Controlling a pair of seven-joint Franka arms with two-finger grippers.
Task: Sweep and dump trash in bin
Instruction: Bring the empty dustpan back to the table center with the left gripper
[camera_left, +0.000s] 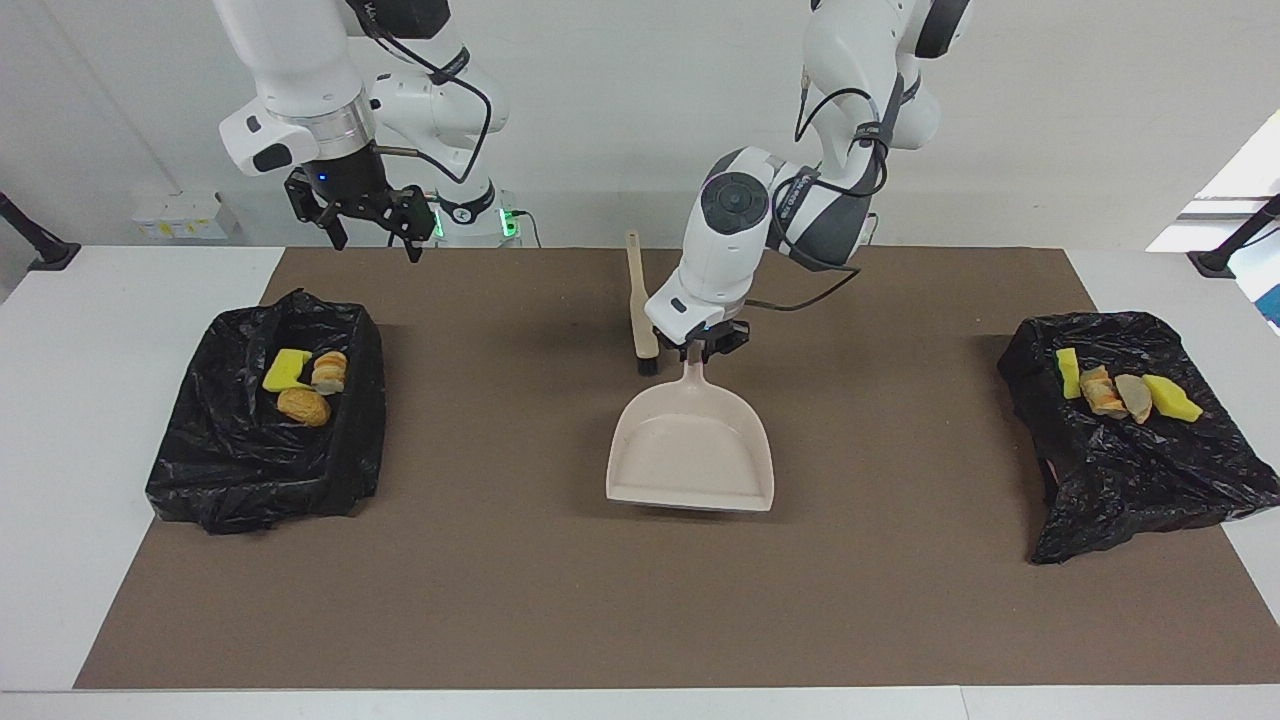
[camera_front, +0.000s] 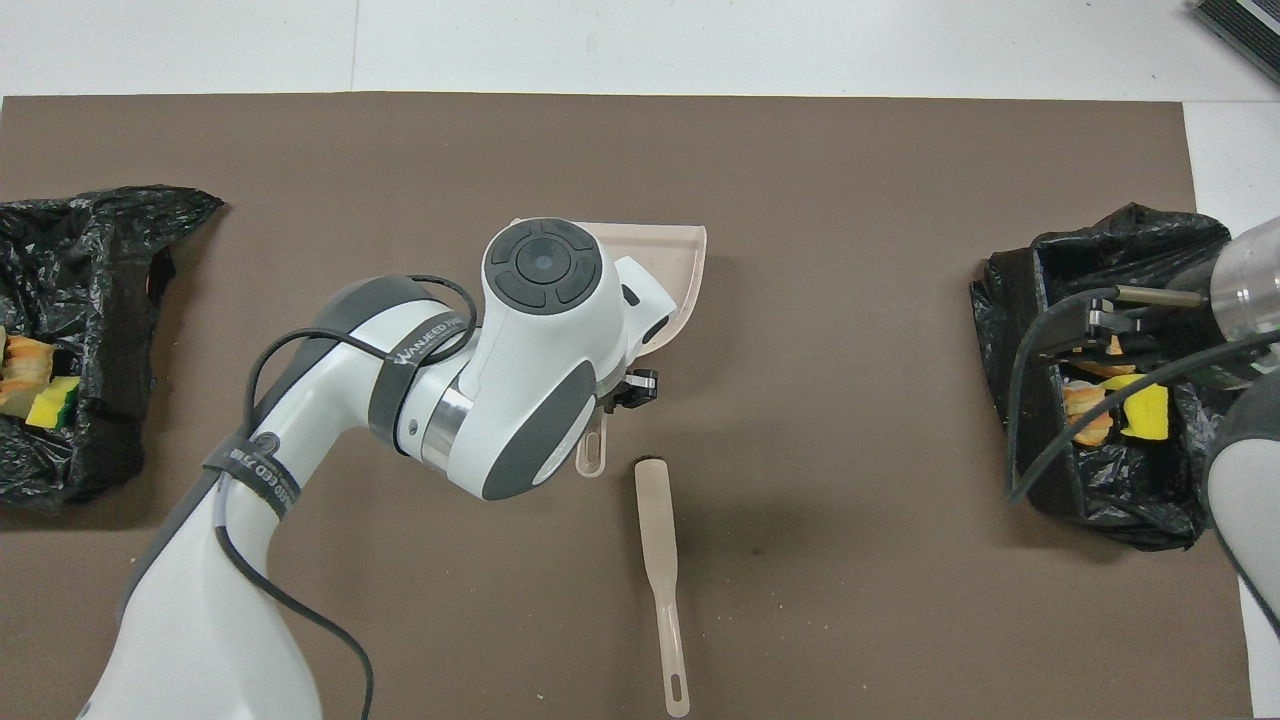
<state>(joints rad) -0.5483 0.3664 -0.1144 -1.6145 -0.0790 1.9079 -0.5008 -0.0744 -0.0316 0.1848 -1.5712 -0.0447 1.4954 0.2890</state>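
Trash (camera_left: 303, 384) already sits in both black bins (camera_left: 265, 455), well apart from the empty dustpan (camera_left: 690, 455) the left gripper (camera_left: 706, 348) clamps by its handle; the right gripper (camera_left: 365, 215) waits, spread wide and empty.

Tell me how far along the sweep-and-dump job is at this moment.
Done: all seven bits of trash lie in the two black bins, none on the brown mat. In hand: the left tool is shut on the dustpan handle, the pan empty over the middle of the mat. The brush lies beside it. The right tool waits open. Left: seemingly only setting the dustpan down.
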